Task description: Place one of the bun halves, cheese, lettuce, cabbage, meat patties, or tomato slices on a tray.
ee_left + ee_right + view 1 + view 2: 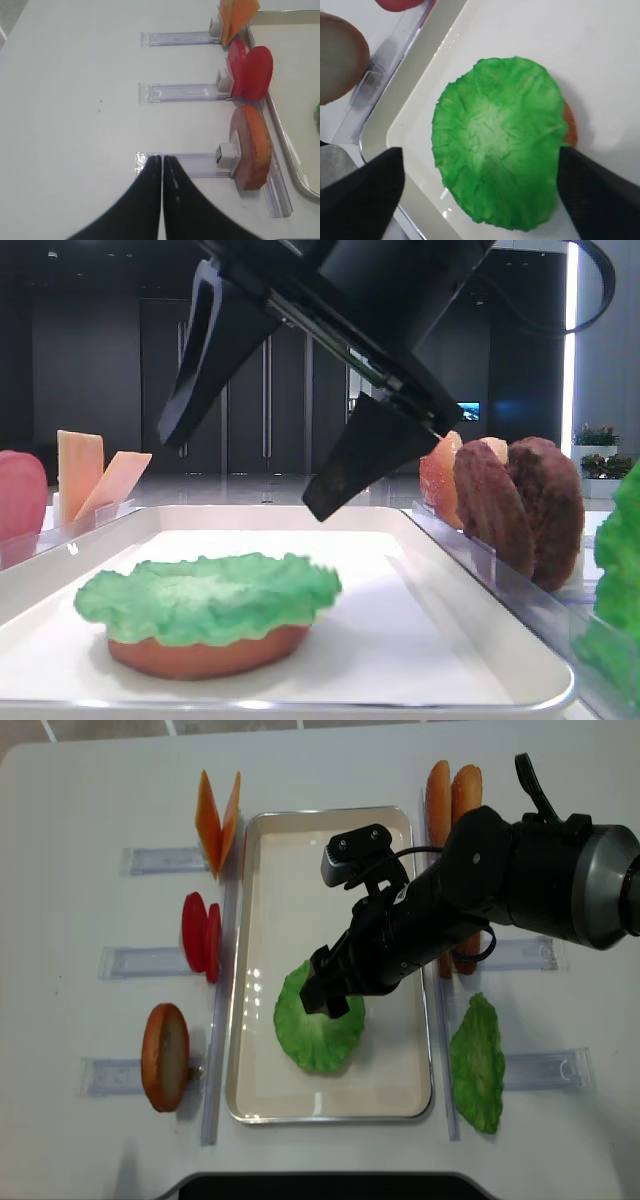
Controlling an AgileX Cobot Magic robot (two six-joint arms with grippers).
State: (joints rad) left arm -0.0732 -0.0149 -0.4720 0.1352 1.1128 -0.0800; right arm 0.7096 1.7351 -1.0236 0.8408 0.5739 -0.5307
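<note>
Your flat, round, bright green ruffled lettuce leaf (500, 145) sits on top of a tan-brown bun half (205, 652), inside the large white rectangular tray (262, 900), toward its near end. It looks thin and light, probably floppy at the wavy rim, so I'd expect it to slide on the bun if nudged sideways. If you need to re-take it, pinch across the edge, one finger under the ruffle, not down on the pale middle. The bun edge only peeks out on one side in the right wrist view, so the leaf overhangs it nearly all round. The right gripper (265, 420) hangs above the leaf with its black fingers (357, 200) spread wide either side, nothing between them; the leaf looks released. The left gripper (162, 200) is off the tray over bare table, fingers pressed together, holding nothing, just beside the clear plastic holder (200, 165) carrying another bun half (252, 147). Dark brown patties (525, 505) stand upright in a holder right of the tray.
</note>
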